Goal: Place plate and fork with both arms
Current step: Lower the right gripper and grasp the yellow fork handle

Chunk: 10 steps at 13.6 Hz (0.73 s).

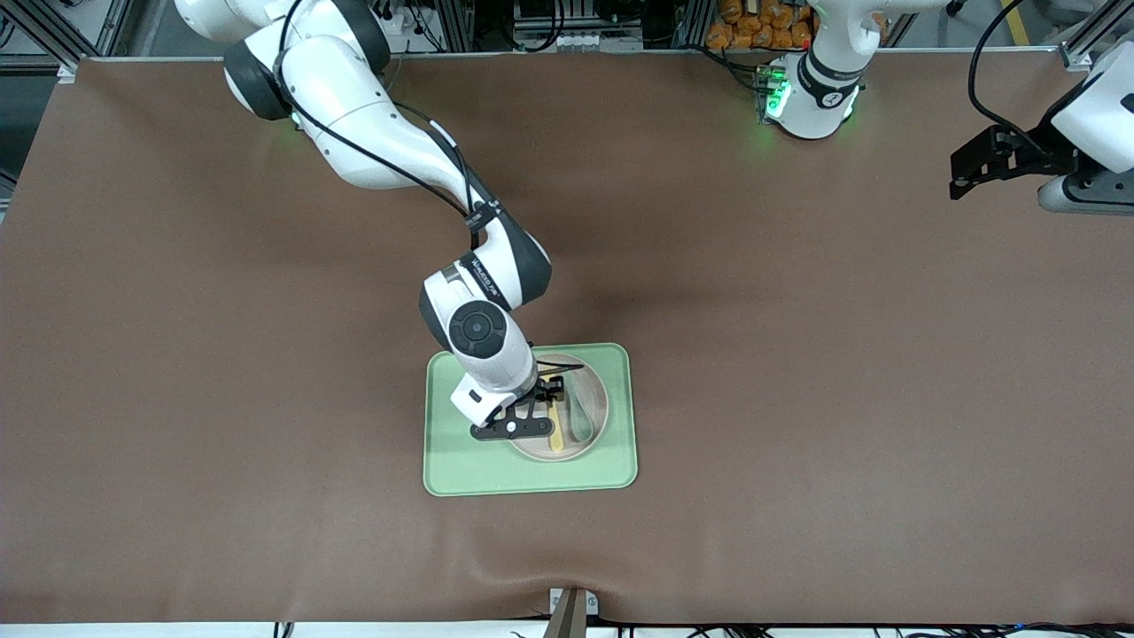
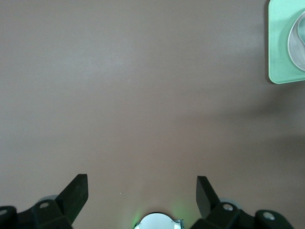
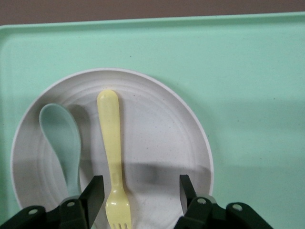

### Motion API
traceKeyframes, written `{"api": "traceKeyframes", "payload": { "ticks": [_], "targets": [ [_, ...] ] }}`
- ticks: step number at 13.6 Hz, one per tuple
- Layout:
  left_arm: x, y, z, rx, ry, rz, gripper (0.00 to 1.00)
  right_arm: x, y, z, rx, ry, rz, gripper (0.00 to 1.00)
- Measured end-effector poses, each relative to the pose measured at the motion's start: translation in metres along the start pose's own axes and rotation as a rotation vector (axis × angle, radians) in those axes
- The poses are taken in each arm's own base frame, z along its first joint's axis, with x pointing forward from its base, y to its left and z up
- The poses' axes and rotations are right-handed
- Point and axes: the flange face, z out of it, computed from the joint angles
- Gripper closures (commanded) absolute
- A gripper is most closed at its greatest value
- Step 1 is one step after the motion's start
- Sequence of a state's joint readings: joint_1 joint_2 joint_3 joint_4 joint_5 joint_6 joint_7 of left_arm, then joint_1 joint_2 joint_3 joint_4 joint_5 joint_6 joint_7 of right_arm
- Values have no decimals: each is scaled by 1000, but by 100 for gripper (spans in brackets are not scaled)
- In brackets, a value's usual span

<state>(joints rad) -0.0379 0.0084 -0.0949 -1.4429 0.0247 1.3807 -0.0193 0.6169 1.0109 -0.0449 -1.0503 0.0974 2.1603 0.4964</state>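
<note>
The right gripper (image 1: 542,400) hung low over the plate (image 1: 592,440), its fingers (image 3: 94,194) spread well apart on either side of the fork (image 3: 113,157) without touching it and holding nothing. The fork lay flat in the plate, its long axis running toward and away from the front camera, handle end nearer that camera and tines under the gripper. A grey-green spoon (image 3: 63,142) lay beside it, roughly parallel, on the side toward the left arm's end of the table. The plate sat on the light-green tray (image 1: 461,465). The left gripper (image 2: 142,192) waited over bare brown table (image 1: 797,399) at its own end, fingers wide apart and empty.
</note>
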Motion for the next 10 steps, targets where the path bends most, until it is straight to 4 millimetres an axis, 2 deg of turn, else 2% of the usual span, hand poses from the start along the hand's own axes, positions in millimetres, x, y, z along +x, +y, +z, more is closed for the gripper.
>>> {"api": "traceKeyframes", "payload": {
  "ticks": [4,7,10],
  "targets": [
    [2,-1,-1,0,14,-2,0,-6,-7,9,-3,-6,-12,31],
    [2,-3,-1,-1,16,-5,0,-8,-9,19,0,1,-16,37],
    [3,-3,1,0,12,-4,0,-10,-11,26,0,3,-20,38]
  ]
}}
